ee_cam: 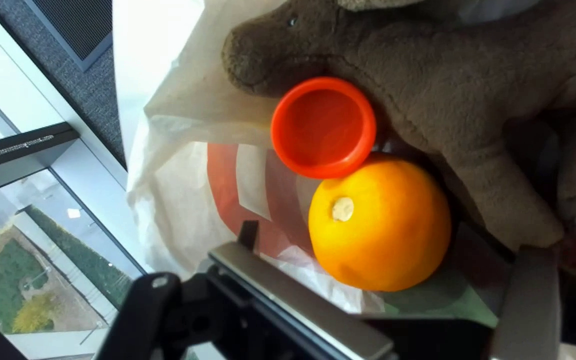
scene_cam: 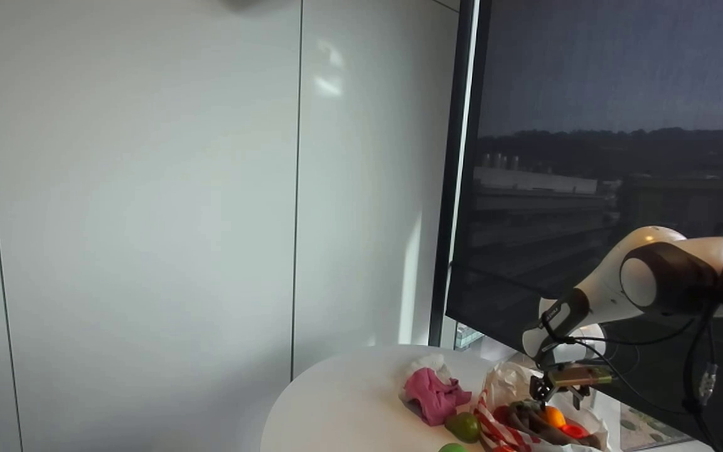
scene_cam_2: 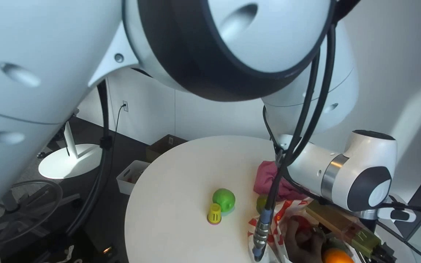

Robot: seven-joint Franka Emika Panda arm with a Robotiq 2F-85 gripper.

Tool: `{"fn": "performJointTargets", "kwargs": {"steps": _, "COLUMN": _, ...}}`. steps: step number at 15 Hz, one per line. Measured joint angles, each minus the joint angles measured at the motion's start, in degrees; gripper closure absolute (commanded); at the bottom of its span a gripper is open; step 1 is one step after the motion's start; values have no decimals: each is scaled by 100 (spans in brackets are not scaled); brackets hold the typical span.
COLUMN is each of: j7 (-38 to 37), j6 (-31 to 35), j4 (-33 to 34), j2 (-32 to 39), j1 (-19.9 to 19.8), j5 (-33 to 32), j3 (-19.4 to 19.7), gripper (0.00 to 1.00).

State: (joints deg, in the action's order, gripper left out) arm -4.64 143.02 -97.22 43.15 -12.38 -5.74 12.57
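Hand (ee_cam: pixel 390 272) with jaws spread wide; orange (ee_cam: pixel 380 225) shows between them in wrist view, touch unclear. Orange lies inside red-striped white bag (ee_cam: pixel 173 195) on counter (scene_cam_2: pixel 174 197), red cup (ee_cam: pixel 323 127) beside it, brown plush animal (ee_cam: pixel 433 75) alongside. Pink cloth (scene_cam: pixel 433 397) near bag.

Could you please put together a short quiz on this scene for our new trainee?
1. True or false: in the wrist view, the gripper is open.
2. Multiple choice: in that same view, which of these appears right beside the orange fruit? A) pink cloth; B) white bin; C) red cup.
3. Fill in: in an exterior view, the round object on the white table, next to the small yellow item, is ____ in colour.
Key: 1 true; 2 C; 3 green.
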Motion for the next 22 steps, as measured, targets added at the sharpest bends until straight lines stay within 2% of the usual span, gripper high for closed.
{"fn": "performJointTargets", "kwargs": {"steps": 9, "j7": 0, "j6": -118, "j4": 856, "j2": 755, "j1": -149, "j5": 206, "j3": -54, "gripper": 0}}
{"fn": "performJointTargets", "kwargs": {"steps": 11, "j7": 0, "j6": -229, "j4": 1003, "j2": 851, "j1": -199, "j5": 274, "j3": -59, "gripper": 27}}
{"fn": "performJointTargets", "kwargs": {"steps": 14, "j7": 1, "j6": -360, "j4": 1148, "j2": 980, "j1": -286, "j5": 302, "j3": -61, "gripper": 46}}
{"fn": "performJointTargets", "kwargs": {"steps": 22, "j7": 44, "j6": -542, "j4": 1283, "j2": 839, "j1": -241, "j5": 302, "j3": -130, "gripper": 46}}
